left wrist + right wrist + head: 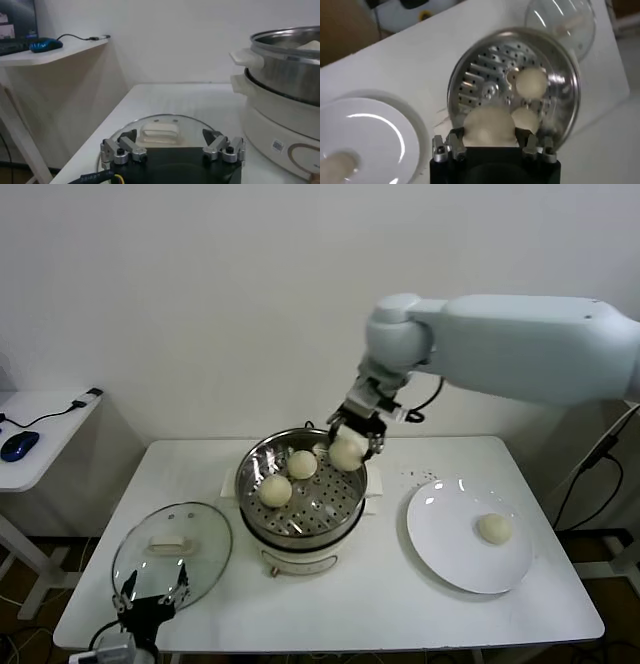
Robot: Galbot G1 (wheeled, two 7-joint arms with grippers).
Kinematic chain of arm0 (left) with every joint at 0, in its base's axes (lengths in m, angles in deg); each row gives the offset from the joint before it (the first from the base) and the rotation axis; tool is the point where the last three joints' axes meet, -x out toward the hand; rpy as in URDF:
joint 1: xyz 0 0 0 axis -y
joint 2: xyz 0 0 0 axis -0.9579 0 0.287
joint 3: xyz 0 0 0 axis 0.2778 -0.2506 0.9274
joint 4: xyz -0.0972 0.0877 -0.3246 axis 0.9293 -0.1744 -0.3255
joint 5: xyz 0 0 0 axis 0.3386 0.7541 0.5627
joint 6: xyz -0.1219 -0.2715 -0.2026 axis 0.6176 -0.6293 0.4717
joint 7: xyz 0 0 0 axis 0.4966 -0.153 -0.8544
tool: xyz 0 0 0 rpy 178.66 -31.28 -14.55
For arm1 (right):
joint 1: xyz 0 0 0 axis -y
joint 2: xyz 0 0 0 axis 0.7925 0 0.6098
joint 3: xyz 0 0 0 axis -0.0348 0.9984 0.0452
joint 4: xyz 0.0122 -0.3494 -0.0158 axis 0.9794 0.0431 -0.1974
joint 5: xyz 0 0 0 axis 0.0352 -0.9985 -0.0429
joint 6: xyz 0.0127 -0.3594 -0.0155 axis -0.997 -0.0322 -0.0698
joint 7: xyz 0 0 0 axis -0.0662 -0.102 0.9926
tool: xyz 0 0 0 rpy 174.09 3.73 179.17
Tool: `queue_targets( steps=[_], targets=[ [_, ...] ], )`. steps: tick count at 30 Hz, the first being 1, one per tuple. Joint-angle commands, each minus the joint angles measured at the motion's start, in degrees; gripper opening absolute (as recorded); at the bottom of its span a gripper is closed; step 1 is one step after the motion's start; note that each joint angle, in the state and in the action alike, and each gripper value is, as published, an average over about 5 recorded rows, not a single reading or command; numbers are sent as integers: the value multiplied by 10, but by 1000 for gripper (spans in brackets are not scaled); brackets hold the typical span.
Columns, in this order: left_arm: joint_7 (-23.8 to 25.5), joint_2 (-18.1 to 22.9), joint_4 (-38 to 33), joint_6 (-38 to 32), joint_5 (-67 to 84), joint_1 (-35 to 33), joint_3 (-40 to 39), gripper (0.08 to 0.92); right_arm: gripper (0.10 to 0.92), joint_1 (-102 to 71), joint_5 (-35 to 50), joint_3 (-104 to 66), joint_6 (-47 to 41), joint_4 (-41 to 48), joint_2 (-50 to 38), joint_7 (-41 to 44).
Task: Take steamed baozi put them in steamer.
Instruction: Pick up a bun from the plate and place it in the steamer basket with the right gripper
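Note:
My right gripper (349, 446) hangs over the far right rim of the steamer (250, 474), shut on a cream-white baozi (346, 453) that fills the space between its fingers (457, 137). That held baozi (489, 126) sits above the perforated tray. Two more baozi (276, 490) (302, 464) lie on the tray inside the steamer (567, 95), seen also from the right wrist (531, 82) (525, 119). One baozi (494, 528) rests on the white plate (440, 524). My left gripper (150, 594) is parked low at the table's front left, open and empty.
The round glass lid (172, 552) lies flat on the table left of the steamer, just ahead of my left gripper (173, 145). A side desk (40, 434) with a blue mouse stands off to the left. The steamer's handle (246, 57) juts toward the left wrist camera.

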Motion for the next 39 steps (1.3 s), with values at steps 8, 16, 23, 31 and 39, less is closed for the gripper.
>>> queue_targets(
  steps=[8,16,23,31,39],
  targets=[
    [0,3,-4,0,3,-1,1,823,688,-129,-156,-12,60,19,120,-40],
    [-1,2,-4,-1,5,-1,2,823,689,-165,-171,-10,46,46,128,-63],
    [-2,1,-3,-1,5,-1,2,823,692,-177,-169,-10,46,60,134,-58],
    [-2,1,-4,-1,6,-2,2,823,764,-161,-152,-13,44,56,130,-45],
    [-2,1,-6,0,7,-2,1,823,822,-79,-64,-25,63,57,94,21]
  ],
)
